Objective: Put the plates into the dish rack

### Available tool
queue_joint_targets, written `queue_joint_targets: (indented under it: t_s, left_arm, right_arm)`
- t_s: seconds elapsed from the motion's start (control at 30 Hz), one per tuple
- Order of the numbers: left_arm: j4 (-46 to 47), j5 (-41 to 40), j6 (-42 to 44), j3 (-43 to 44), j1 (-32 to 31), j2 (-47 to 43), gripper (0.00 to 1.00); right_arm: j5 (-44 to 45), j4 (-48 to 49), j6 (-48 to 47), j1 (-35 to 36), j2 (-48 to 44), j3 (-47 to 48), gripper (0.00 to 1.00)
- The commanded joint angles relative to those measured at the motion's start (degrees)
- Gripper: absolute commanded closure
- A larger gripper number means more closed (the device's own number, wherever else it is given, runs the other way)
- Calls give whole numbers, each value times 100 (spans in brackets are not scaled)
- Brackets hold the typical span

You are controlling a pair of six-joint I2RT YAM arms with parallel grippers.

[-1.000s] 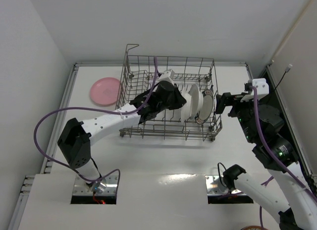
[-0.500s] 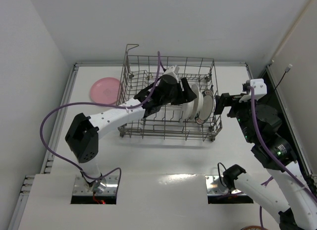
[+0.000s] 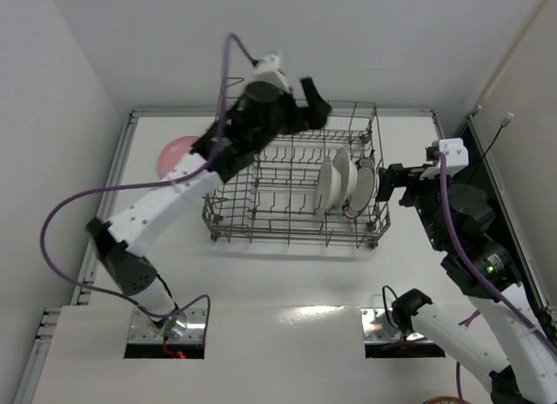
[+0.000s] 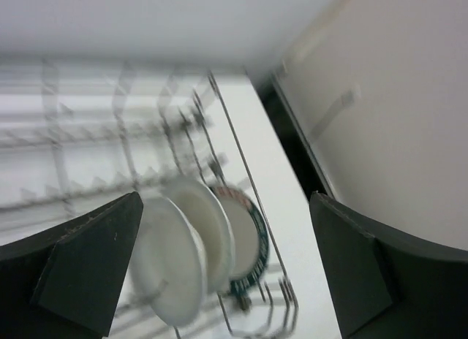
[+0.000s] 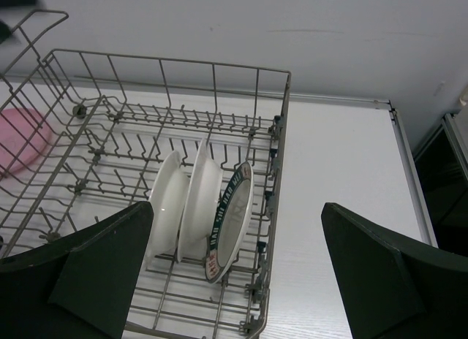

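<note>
White tabletop [image 3: 287, 273] spreads under the dish rack [image 3: 296, 182] at mid-frame overhead, with my left claw [image 3: 306, 99] above its far rim and my right claw [image 3: 389, 183] just off its right wall, both spread wide and empty. Wrist views show better the two white plates [image 5: 170, 204] and the teal-rimmed plate [image 5: 232, 218] on edge among the tines at the rack's right end, though the left view blurs. The pink plate [image 3: 174, 156] lies flat left of the rack, partly hidden overhead by my left arm [image 3: 165, 208].

The left arm [image 3: 165, 211] and right arm [image 3: 474, 247] are white tubes with chunky black joints and looping purple cables [image 3: 43, 240].
</note>
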Motion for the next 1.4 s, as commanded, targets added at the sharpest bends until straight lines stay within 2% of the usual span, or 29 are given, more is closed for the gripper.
queue_joint_targets:
  t_s: [0.0,0.03,0.07,0.17,0.27,0.4,0.57,0.67,0.73,0.9,1.07,1.37]
  left_arm:
    - [-505,-1596,562,322,874,-1285,0]
    - [-558,-1598,429,7,1269,-1436,0]
    - [-654,-1598,245,-153,1995,-1568,0]
    - [-866,-1721,191,-654,3026,-1763,0]
    - [-805,-1476,313,-1050,3836,-1702,0]
    - [-611,-808,480,-1428,4453,-1220,0]
    - [-611,-649,656,-2060,4508,-630,0]
    - [-559,-649,972,-2132,4508,-271,0]
    - [-698,-211,1314,-2132,4508,-24,0]
    - [-954,580,1720,-1781,4508,714,0]
    - [-1191,739,1905,-1464,4508,1373,0]
    - [-1086,1065,2089,-1350,4402,1989,1]
  right_arm:
    - [149,172,-86,-30,25,-32,1]
    - [149,172,-86,-30,25,-32,1]
    - [88,224,-86,-30,25,-32,1]
    - [34,225,-86,-30,25,-32,1]
    - [-18,225,-86,-30,25,-32,1]
    - [43,225,-139,-30,-27,-93,1]
    - [96,225,-252,-30,-80,-93,1]
    - [149,225,-253,-30,-133,-154,1]
    - [149,225,-253,-30,-133,-155,1]
    - [43,286,-253,-30,-133,-155,1]
    - [43,286,-253,-30,-133,-155,1]
    - [43,286,-253,-30,-133,-207,1]
